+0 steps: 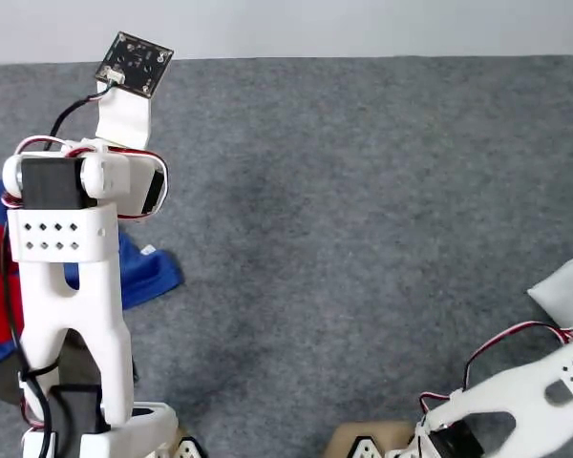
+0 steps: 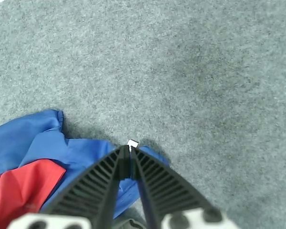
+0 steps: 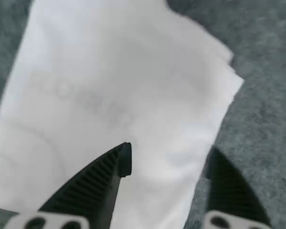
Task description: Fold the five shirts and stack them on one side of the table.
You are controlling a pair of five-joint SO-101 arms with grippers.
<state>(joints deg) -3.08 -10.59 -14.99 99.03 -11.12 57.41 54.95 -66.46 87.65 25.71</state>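
1. The left gripper (image 2: 128, 160) is seen with its two fingers pressed right together. The tips meet at the edge of the blue shirt (image 2: 38, 138), just beside a little white tag (image 2: 132, 143). Whether any cloth is actually nipped between them can't be told, tbh.
2. The blue shirt is spread out crumpled on the grey table (image 2: 205, 71), over on the left side. Part of it is covered by a red shirt (image 2: 19, 186) lying on top.
3. From the high view, both of those shirts are partly hidden under the left arm (image 1: 62, 258). Blue is seen poking out toward the middle of the table, tag included, and red is squeezed against the picture's left edge.
4. The right gripper (image 3: 169, 157) is held wide open above the white shirt (image 3: 109, 81). One finger is placed over the cloth, and the other over the shirt's edge where the grey table begins.
5. The white shirt is laid flat, and it looks folded, with layered edges stepped at one corner. In the high view just a corner of it is caught at the far right edge, close by the right arm (image 1: 525, 386) and well apart from the blue and red ones.
6. A small camera board (image 1: 134, 65) is seen sticking out from the left arm's wrist, toward the back of the table.
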